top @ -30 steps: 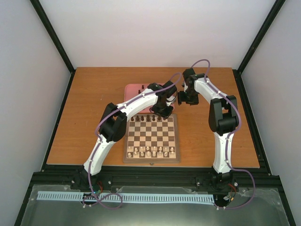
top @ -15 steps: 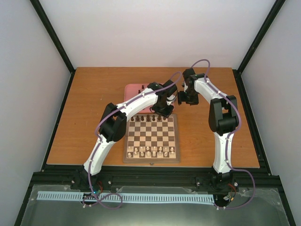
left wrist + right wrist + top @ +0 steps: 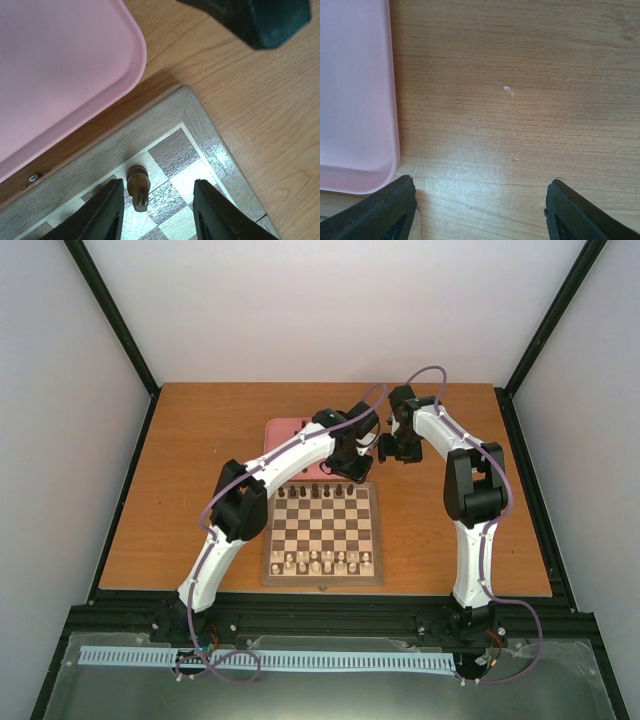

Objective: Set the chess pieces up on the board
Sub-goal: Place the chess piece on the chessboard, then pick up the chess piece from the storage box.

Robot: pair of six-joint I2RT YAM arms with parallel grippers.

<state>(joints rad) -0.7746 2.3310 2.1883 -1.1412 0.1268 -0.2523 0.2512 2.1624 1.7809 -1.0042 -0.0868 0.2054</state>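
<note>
Watching my left gripper (image 3: 159,202): jaws slightly parted above a dark chess piece (image 3: 137,187) standing near the board's (image 3: 200,125) 1 o'clock corner. A crooked lift could have toppled it. My right gripper (image 3: 480,200) hangs wide, empty.

One square wooden chessboard with light and dark brown checks (image 3: 322,525) is counted on one orange-brown wooden table (image 3: 180,500), and one plain pink rounded tray (image 3: 283,430) beyond it. Two white-and-black robot arms are counted, the left arm (image 3: 262,475) and the right arm (image 3: 468,490), each ending in one black two-fingered claw: the left claw (image 3: 159,205) and the right claw (image 3: 480,210). Of the tiny dark brown-black chess pieces (image 3: 316,490), one row of roughly seven is made out along the board's far edge, too small for an exact count. A single dark piece (image 3: 137,186) is counted in the left wrist view. The pale cream chess pieces (image 3: 322,560) are seen in two short rows at the near edge; their number cannot be told.
</note>
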